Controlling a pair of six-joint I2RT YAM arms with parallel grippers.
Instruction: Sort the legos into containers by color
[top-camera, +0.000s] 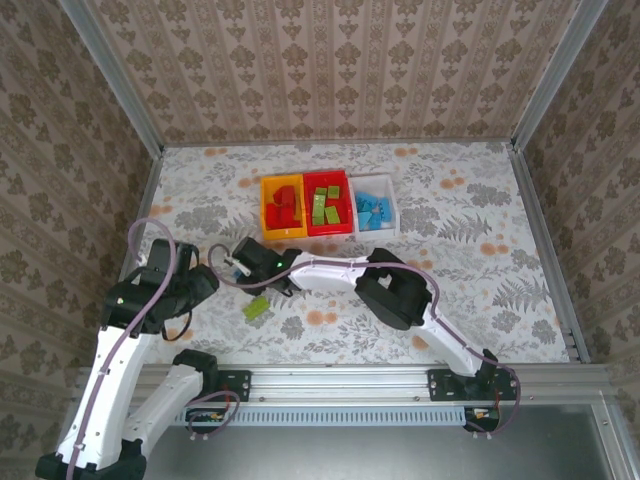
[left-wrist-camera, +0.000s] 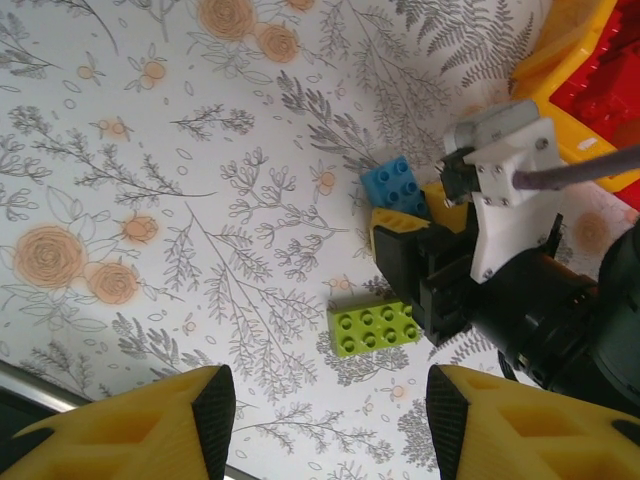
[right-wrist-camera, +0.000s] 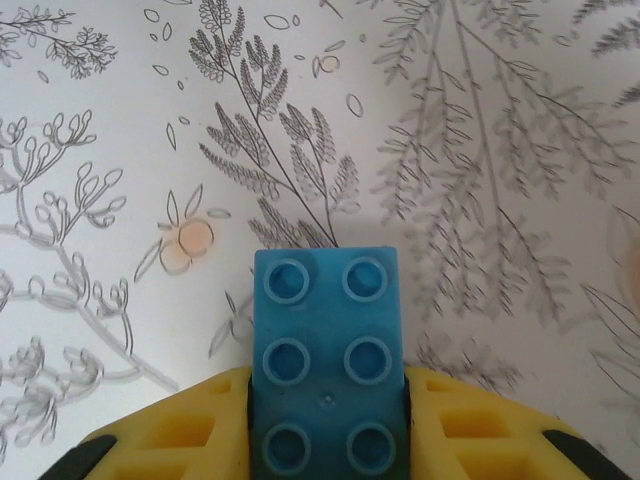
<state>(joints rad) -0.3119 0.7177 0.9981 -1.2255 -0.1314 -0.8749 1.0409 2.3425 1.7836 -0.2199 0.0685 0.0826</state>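
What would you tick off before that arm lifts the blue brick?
1. Blue brick sits between the right gripper fingers: ok.
2. Grip firm enough to lift: cannot tell.
3. White bin already holds blue bricks: ok.
4. Green brick lies on the table, outside the grip: ok.
5. Left gripper is open and holds nothing: ok.

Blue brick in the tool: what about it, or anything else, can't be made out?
- Right wrist view: the blue brick sits in the right tool; the bottom edge cuts off its near end.
- Left wrist view: the right tool hides part of that brick; the yellow bin runs off the corner.
- Top view: the binned bricks are too small to count.
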